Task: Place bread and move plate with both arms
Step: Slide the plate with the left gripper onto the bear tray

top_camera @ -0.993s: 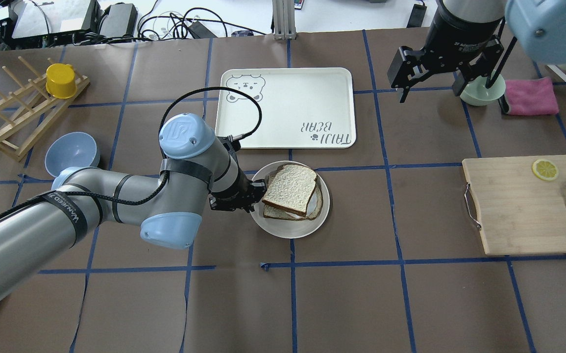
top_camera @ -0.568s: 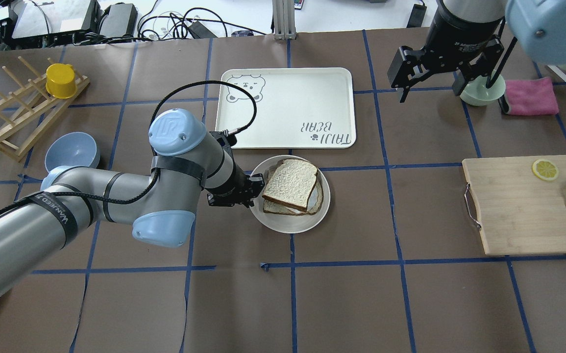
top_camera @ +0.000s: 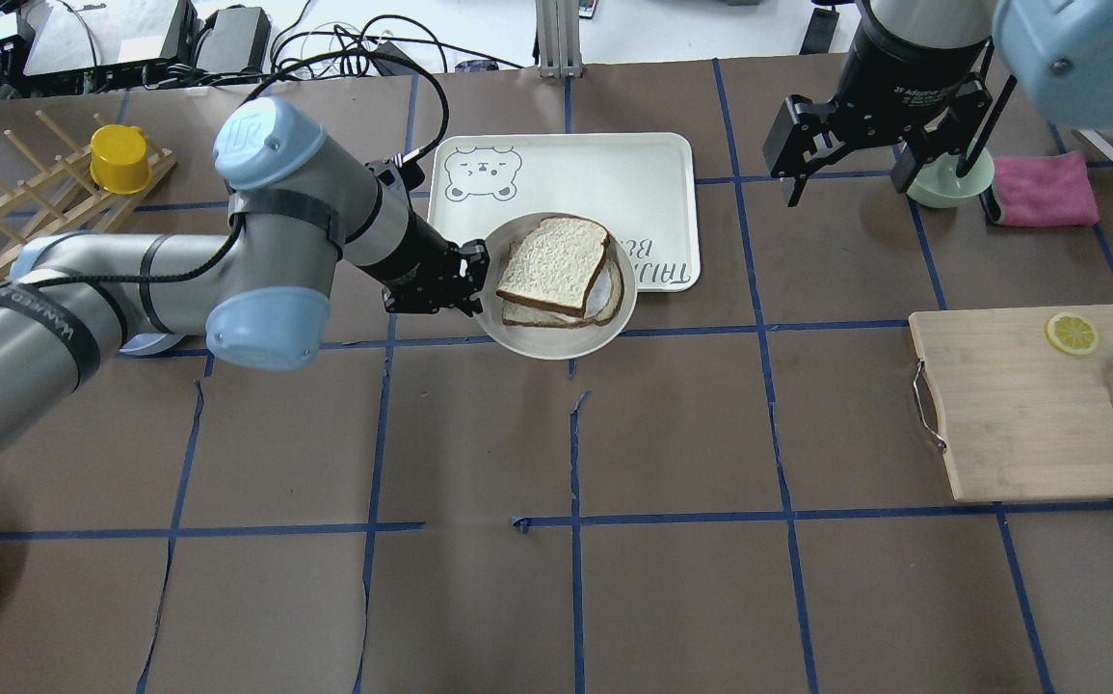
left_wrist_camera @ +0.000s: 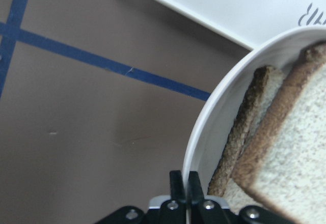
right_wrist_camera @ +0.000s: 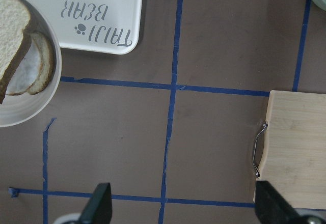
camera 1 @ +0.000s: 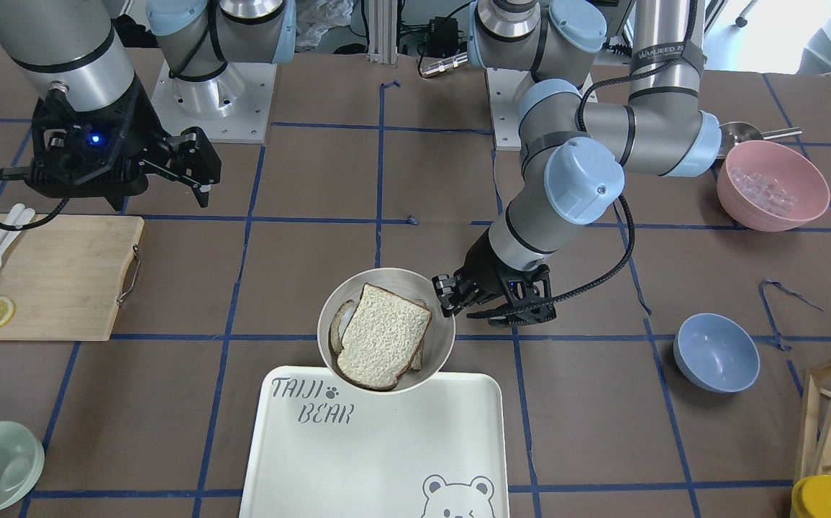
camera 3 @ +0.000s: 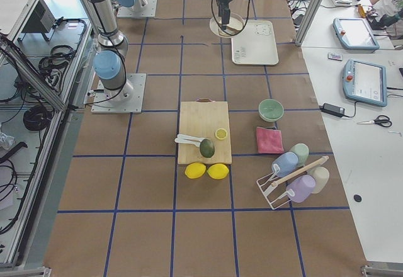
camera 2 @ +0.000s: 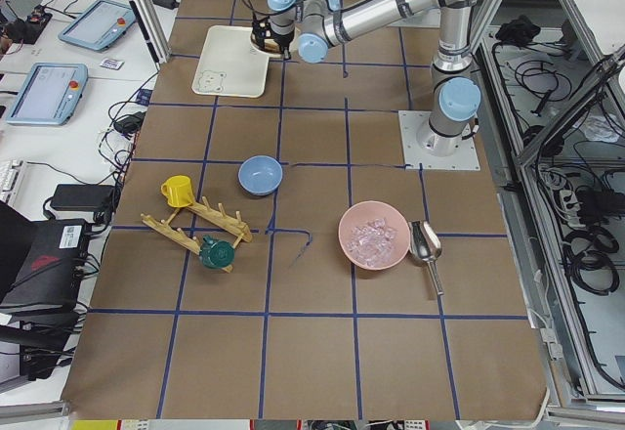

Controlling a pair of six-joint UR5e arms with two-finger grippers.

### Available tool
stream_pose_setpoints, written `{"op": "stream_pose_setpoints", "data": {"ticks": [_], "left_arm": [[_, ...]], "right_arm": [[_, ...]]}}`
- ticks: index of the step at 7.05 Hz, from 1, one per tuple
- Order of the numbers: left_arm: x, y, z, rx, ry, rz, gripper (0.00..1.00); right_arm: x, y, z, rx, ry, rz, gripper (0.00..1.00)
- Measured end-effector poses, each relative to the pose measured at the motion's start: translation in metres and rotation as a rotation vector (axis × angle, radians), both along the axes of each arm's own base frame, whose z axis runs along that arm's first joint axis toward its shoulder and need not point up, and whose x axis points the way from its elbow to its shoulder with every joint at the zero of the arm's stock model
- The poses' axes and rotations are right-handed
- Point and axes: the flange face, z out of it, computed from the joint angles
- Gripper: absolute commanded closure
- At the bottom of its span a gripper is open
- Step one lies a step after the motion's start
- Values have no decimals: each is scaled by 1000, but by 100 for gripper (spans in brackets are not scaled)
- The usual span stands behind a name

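The round cream-white plate [top_camera: 556, 343] is held off the table, partly over the near edge of the tray. The plain bread slice [top_camera: 554, 255] lies on top of a second slice with white egg showing under it. The bread also shows in the front view [camera 1: 384, 334] and the left wrist view [left_wrist_camera: 295, 147]. My left gripper [top_camera: 474, 280] is shut on the plate's left rim; the left wrist view shows the fingers [left_wrist_camera: 177, 183] pinching the rim [left_wrist_camera: 204, 132]. My right gripper [top_camera: 845, 188] hangs open and empty at the far right, well away from the plate [right_wrist_camera: 25, 112].
The white TAIJI BEAR tray [top_camera: 566, 164] lies under and beyond the plate. A pale green bowl [top_camera: 941, 185] and a pink cloth [top_camera: 1043, 188] sit by the right gripper. A cutting board [top_camera: 1019, 405] is at the right. A wooden rack [top_camera: 26, 222] and a blue bowl [camera 1: 716, 352] are on the left.
My left arm has carried the plate with the bread away from me, from the table square in front of the tray to over the tray's near edge. The right arm has not moved.
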Motion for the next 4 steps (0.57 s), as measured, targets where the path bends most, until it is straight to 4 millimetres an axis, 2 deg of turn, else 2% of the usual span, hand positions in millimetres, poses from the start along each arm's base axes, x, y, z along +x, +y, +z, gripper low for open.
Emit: {"op": "stream_pose_setpoints", "data": {"ticks": [1, 3, 4], "left_arm": [[-2, -35, -1, -11, 0, -15, 100], [-7, -100, -19, -34, 2, -29, 100], [-9, -124, -31, -43, 2, -39, 100]], "right_arm": [[0, 0, 0, 1, -1, 0, 0], [-1, 1, 2, -3, -1, -1, 0], [-1, 1, 2, -3, -1, -1, 0]]}}
